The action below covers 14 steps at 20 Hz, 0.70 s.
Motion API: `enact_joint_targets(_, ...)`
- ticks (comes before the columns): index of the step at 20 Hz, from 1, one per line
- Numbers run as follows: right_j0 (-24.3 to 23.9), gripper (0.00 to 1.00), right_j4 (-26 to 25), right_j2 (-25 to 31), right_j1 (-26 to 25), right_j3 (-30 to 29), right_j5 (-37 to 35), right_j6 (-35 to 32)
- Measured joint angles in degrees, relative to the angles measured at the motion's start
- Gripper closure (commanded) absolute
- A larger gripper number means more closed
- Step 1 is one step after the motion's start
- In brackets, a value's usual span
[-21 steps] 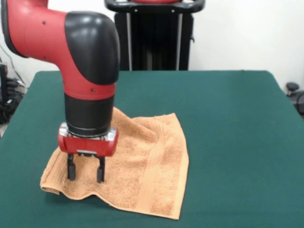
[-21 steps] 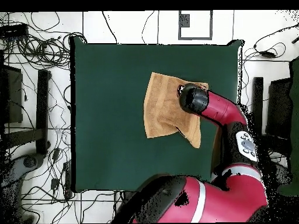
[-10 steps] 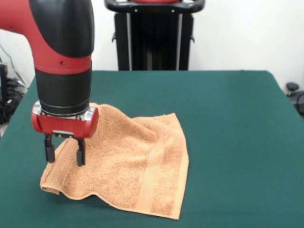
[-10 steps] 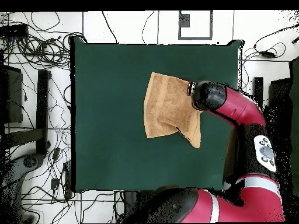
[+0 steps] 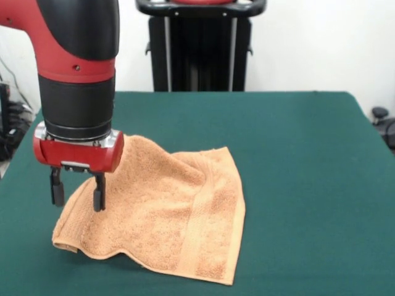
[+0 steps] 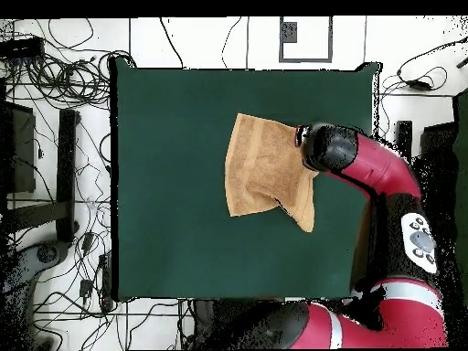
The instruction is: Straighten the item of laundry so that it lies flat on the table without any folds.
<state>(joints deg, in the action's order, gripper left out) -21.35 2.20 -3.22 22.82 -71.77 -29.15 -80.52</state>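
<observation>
Front view
Surroundings: black pedestal frame (image 5: 199, 46) behind the green counter (image 5: 308, 166); nothing blocks the towel.
Towel (image 5: 166, 213): on the counter, rumpled, near left corner curled under.
Gripper (image 5: 75, 193): fingers spread, empty, hanging above the towel's left edge, apart from the cloth.

Overhead view
Surroundings: cables (image 6: 55, 78) on the floor beside the counter (image 6: 174, 183).
Towel (image 6: 260, 169): on the counter's right half, lower right corner drawn to a point.
Obstruction: the arm (image 6: 352, 160) covers the towel's right edge and hides the gripper.

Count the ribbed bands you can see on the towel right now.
2. On the towel, a ribbed band runs from the far edge to the near edge, close to the right side in the front view. A second runs along the left edge, below the gripper.
</observation>
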Motion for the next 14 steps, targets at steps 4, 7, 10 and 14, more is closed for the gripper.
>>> enact_joint_targets(4, 0.5, 0.0, 0.0, 0.0, 0.5, 0.0, 0.0, 0.0)
enact_joint_targets(7, 0.9, 0.0, 0.0, 0.0, 0.5, 0.0, 0.0, 0.0)
enact_joint_targets(10, 1.3, 0.0, 0.0, 0.0, 0.5, -0.2, 0.0, 0.0)
enact_joint_targets(14, 1.9, 0.0, 0.0, 0.0, 0.5, -0.8, 0.0, 0.0)
